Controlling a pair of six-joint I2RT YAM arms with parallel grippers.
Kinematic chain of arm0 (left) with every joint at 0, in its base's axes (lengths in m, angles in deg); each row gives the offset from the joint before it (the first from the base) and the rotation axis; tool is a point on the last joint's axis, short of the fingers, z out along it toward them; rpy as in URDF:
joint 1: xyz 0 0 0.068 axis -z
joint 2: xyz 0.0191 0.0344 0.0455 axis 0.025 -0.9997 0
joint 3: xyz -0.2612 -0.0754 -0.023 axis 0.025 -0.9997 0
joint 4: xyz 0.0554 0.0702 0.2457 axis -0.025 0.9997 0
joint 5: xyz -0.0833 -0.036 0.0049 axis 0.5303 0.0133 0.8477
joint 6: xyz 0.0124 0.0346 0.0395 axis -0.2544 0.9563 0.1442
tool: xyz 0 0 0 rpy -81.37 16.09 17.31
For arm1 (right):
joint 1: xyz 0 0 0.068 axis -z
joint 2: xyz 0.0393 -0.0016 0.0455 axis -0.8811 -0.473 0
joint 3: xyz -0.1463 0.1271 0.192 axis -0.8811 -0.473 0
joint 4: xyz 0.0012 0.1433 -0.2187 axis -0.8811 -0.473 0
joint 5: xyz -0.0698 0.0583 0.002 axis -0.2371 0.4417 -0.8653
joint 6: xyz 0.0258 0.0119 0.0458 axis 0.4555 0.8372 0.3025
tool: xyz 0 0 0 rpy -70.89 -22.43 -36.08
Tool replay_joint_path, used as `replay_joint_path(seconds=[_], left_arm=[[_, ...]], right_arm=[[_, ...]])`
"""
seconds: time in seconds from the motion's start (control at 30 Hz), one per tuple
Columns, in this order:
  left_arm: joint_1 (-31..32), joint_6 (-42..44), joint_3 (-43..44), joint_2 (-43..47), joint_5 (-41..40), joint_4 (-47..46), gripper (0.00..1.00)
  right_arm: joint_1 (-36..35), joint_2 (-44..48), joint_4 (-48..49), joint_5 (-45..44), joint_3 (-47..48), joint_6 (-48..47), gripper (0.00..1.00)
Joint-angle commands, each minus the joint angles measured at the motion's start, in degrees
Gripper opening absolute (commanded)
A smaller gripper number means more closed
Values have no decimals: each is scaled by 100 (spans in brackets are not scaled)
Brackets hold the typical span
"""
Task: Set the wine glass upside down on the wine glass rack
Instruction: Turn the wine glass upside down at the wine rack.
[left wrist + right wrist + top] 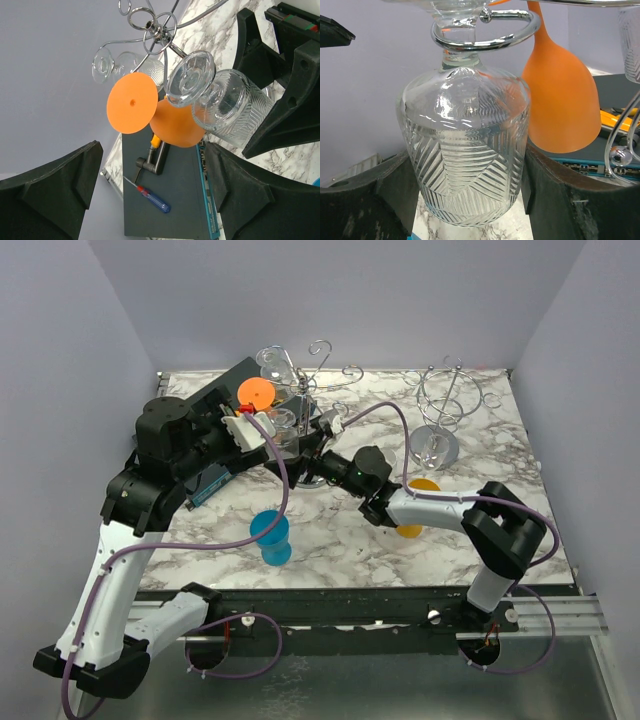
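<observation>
A clear ribbed wine glass (pixel 465 165) hangs upside down, its stem in a chrome ring (pixel 485 42) of the wire rack (pixel 322 380). My right gripper (pixel 467 165) is shut on its bowl, one finger on each side; in the top view it (pixel 322 440) is under the rack. In the left wrist view the glass's bowl (pixel 232 107) and foot (pixel 190 79) show below the rack's hub (pixel 157 30). An orange glass (pixel 175 127) and another clear glass (pixel 145 67) hang there too. My left gripper (pixel 154 150) is open and empty, close beside the rack (pixel 262 432).
A second wire rack (pixel 445 400) stands at the back right. A blue glass (pixel 271 537) stands upright near the front. An orange glass (pixel 412 530) lies partly under my right arm. A dark case (pixel 175 200) behind the rack holds a blue screwdriver (pixel 152 197).
</observation>
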Motion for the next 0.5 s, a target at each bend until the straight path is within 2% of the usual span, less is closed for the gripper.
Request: replay_joint_path(seconds=[0.0,0.23,0.47], left_arm=[[9,-85,-158,-17,158,-118,90],[10,-333,-143,-210,-213,-438,89],[6,-315,-152,-307,-296,-586,88]], right_arm=[[1,168,-4,-127,-260,-198,44],[-2,256,-3,-187,-305,-454,44],[27,277,461,-356,-521,-276,43]])
